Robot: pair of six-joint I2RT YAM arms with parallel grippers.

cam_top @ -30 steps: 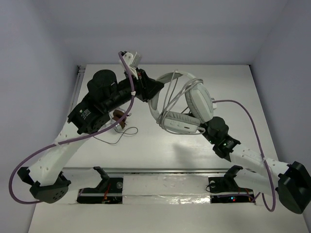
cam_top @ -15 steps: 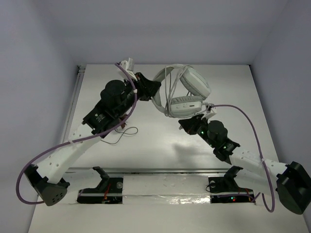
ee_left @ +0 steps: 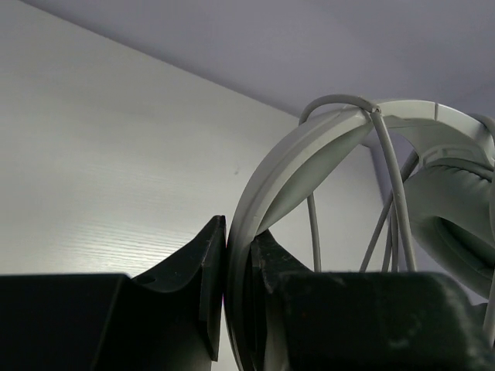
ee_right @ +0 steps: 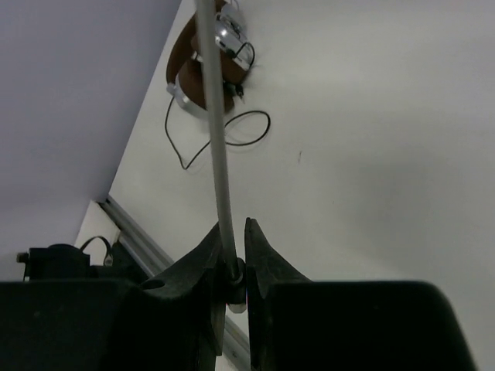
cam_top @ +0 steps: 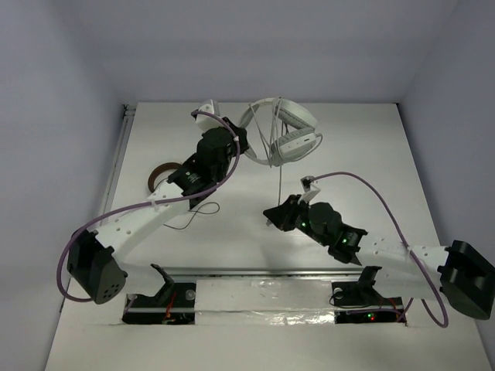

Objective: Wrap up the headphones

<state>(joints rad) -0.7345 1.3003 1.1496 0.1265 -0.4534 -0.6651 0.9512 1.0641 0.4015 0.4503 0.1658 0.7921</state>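
Small brown-banded headphones (cam_top: 153, 173) lie on the white surface (cam_top: 371, 131) toward nine o'clock. Their thin dark cable (cam_top: 193, 210) loops off toward four o'clock.

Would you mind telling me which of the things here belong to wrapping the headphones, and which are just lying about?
Part of the job:
- white headphones, clamped at the headband by the left gripper
- their grey cable, pinched by the right gripper

Lying about:
- brown headphones, untouched beside the left arm
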